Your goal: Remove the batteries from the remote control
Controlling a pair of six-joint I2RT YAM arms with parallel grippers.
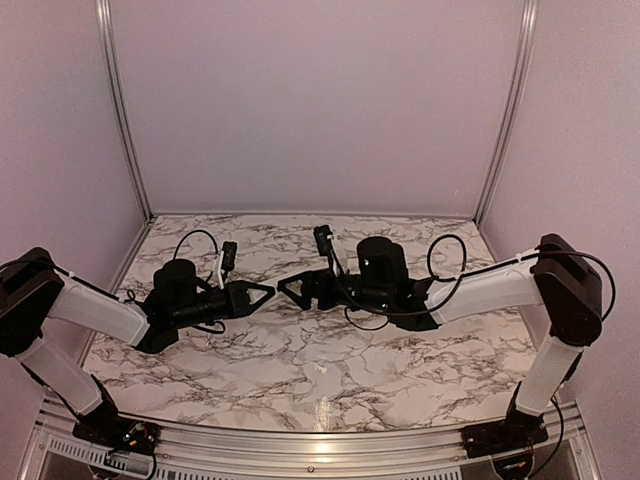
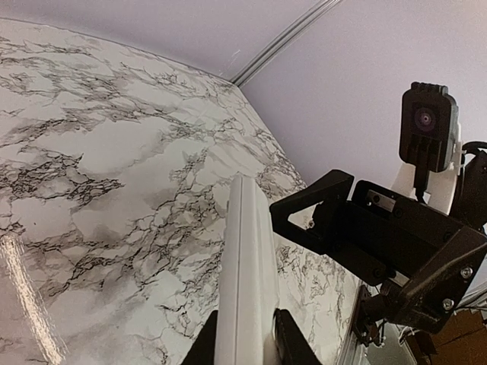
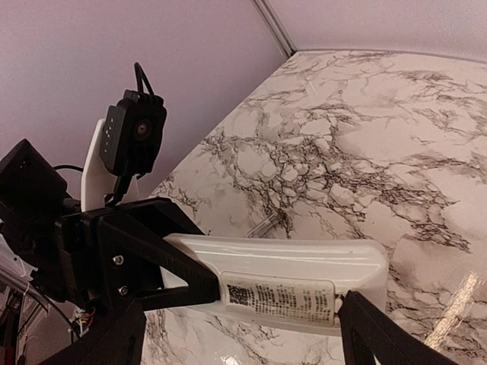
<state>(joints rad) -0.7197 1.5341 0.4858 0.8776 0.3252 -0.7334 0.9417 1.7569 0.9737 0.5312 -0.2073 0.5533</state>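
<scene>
My left gripper (image 2: pixel 245 328) is shut on the remote control (image 2: pixel 247 266), a slim white bar that sticks out forward between its fingers and is held above the table. In the right wrist view the remote (image 3: pixel 304 262) lies crosswise, its open battery compartment facing the camera, with the left gripper's black fingers (image 3: pixel 163 258) clamped on its left end. My right gripper (image 3: pixel 243 308) is open; its two fingers stand wide apart below the remote, the right fingertip (image 3: pixel 358 308) at the compartment's end. In the top view both grippers, left (image 1: pixel 266 290) and right (image 1: pixel 287 289), meet at mid-table. A battery shows in the open compartment.
A small slim cylinder-like thing (image 3: pixel 268 222) lies on the marble table (image 3: pixel 365 129) beyond the remote; I cannot tell what it is. Purple walls close in the back and sides. The right arm's wrist camera (image 2: pixel 428 125) faces the left wrist view.
</scene>
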